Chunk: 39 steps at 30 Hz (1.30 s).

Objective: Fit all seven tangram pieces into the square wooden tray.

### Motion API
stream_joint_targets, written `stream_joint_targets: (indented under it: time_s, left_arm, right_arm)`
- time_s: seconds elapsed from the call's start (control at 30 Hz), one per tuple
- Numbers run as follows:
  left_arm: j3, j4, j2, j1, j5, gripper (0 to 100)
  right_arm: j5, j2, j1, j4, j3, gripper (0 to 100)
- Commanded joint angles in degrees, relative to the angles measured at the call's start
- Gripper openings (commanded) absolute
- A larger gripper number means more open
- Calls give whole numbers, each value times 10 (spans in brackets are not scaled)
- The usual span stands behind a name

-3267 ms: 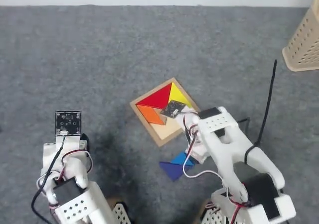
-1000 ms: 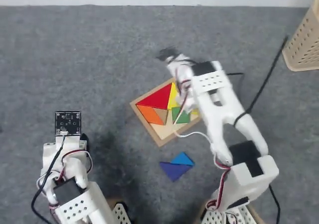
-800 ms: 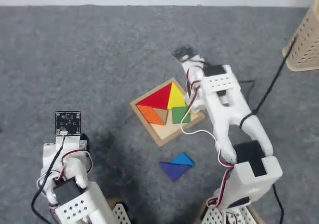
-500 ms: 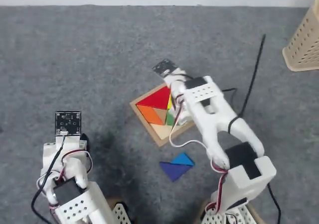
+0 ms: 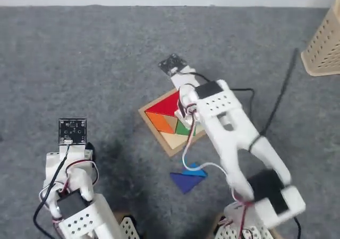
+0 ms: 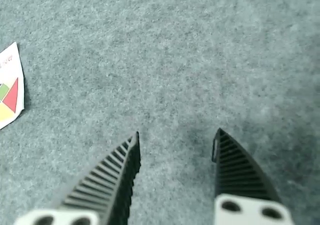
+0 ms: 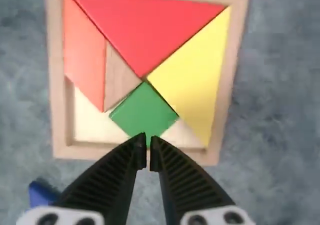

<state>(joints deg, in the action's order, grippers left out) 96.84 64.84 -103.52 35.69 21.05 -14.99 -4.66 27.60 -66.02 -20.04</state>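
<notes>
Edging the right arm (image 5: 228,127) slightly further over the square wooden tray (image 7: 54,75) toward its far side, and showing a green square (image 7: 144,110) lying inside, on a spot hidden under the arm a few seconds back.

Keeping the left pincer (image 6: 177,133) wide open and holding nothing, hanging low over the bare grey worktop (image 5: 79,53), well away from the tray.

Moving along to the tray: filling most of it with an orange piece (image 7: 82,55), a small tan triangle (image 7: 119,77), a red triangle (image 7: 142,30), the green square and a yellow triangle (image 7: 200,80), all lying flat. Leaving two pale gaps along one edge, either side of the green square's corner.

Holding the right pincer (image 7: 148,140) squeezed together with nothing in it, hovering right by that corner.

Leaving two blue pieces (image 5: 187,178) lying on the worktop near the tray, touching each other.

Probably meaning five in and two to go: fetching the blue ones next, and turning each to match a gap.
</notes>
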Motion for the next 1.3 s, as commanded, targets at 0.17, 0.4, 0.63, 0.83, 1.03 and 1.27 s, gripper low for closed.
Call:
stream_joint_targets:
  time_s: [0.17,0.4,0.63,0.83,1.03,1.27]
  left_arm:
    - [-3,3,-5,-3,4,219]
    - [-3,3,-5,-3,4,219]
    - [-3,3,-5,-3,4,219]
    - [-3,3,-5,-3,4,219]
    - [-3,3,-5,-3,4,219]
    - [-3,3,-5,-3,4,219]
  right_arm:
    - [-1,-183,6,-33,-139,6]
    - [-95,-214,14,-36,-238,6]
    - [-135,-214,128,-36,-311,38]
    - [-135,-212,136,8,-363,215]
    - [-131,-212,136,51,-376,209]
    - [-131,-179,136,82,-372,209]
